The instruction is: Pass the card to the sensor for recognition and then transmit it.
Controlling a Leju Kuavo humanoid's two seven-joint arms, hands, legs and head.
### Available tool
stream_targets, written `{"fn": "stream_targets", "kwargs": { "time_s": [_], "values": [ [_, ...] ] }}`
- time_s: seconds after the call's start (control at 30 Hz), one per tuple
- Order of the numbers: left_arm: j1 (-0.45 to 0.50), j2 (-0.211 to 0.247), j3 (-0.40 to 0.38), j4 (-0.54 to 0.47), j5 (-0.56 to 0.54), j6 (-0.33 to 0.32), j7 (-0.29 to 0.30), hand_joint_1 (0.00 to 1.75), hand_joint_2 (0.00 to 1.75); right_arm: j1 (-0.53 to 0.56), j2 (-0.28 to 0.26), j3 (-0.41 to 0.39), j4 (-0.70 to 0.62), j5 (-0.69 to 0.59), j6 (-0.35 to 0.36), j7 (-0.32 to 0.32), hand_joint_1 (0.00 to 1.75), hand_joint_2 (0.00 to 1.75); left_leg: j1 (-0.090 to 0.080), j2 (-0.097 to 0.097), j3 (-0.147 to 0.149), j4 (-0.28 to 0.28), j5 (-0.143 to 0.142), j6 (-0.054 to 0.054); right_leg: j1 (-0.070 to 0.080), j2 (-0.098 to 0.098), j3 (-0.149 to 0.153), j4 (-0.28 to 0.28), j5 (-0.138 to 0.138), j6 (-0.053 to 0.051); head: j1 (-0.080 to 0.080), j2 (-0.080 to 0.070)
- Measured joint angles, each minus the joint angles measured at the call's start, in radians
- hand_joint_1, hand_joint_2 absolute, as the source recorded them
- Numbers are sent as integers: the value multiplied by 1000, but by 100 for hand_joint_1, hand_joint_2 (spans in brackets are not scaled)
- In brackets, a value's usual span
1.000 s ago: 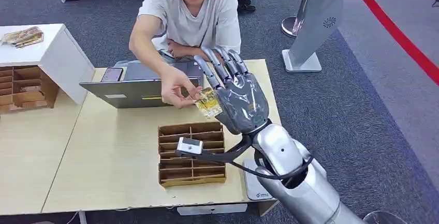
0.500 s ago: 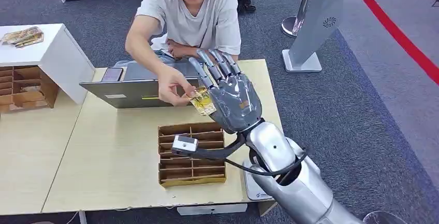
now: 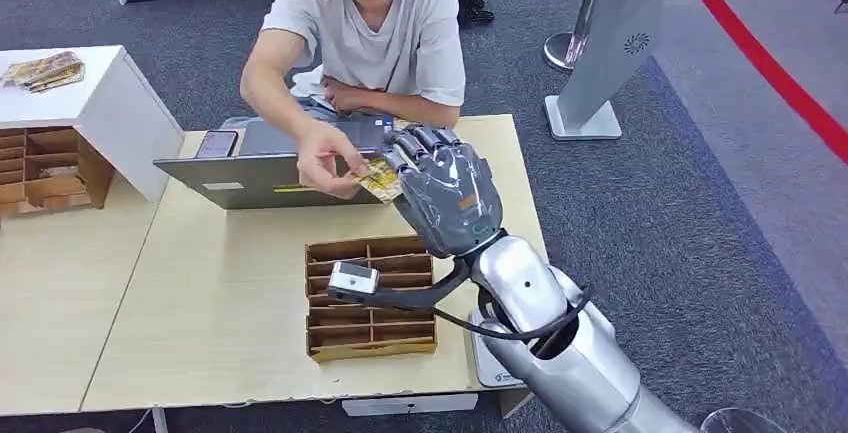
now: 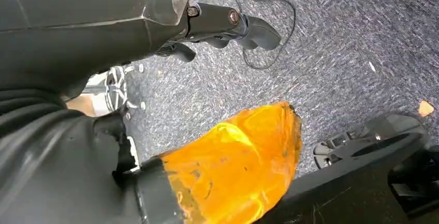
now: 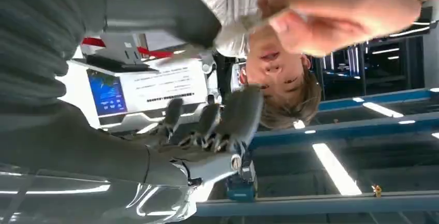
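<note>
My right hand (image 3: 447, 191) is raised over the far side of the table, back toward the camera, fingers curled forward. A yellow patterned card (image 3: 381, 181) sits at its thumb side, and the hand grips one edge. A person's hand (image 3: 325, 158) pinches the card's other edge. In the right wrist view my curled fingers (image 5: 217, 123) show below the person's hand (image 5: 331, 12). The white sensor pad (image 3: 492, 358) lies at the table's near right corner, partly under my arm. My left hand (image 4: 155, 12) hangs over grey carpet with nothing in it.
A cardboard divider box (image 3: 371, 298) stands mid-table under my forearm. An open laptop (image 3: 262, 168) and a phone (image 3: 216, 143) lie in front of the seated person. A white cabinet (image 3: 95, 103) and a second divider box (image 3: 45, 168) are at the left.
My right hand's fingers, spread upright a second ago, have curled in over the card. The hand and card have shifted slightly left and away, toward the person, whose hand stays on the card.
</note>
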Motion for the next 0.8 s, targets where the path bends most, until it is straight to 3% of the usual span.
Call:
{"fn": "stream_targets", "kwargs": {
  "time_s": [0.47,0.63,0.8],
  "values": [
    [1,0,0,0,-7,2,-2,0,0,8,9,-1,-17,-61,10,-24,175,175,0,0,0,0,0,0,0,0,0,0,0,0,0,0],
    [3,0,3,0,-5,10,-11,0,0,27,18,-8,-39,-208,38,-69,175,175,0,0,0,0,0,0,0,0,0,0,0,0,0,0],
    [10,0,17,0,12,29,-34,0,0,72,19,-37,-81,-517,117,-133,175,175,0,0,0,0,0,0,0,0,0,0,0,0,0,0]
  ]
}}
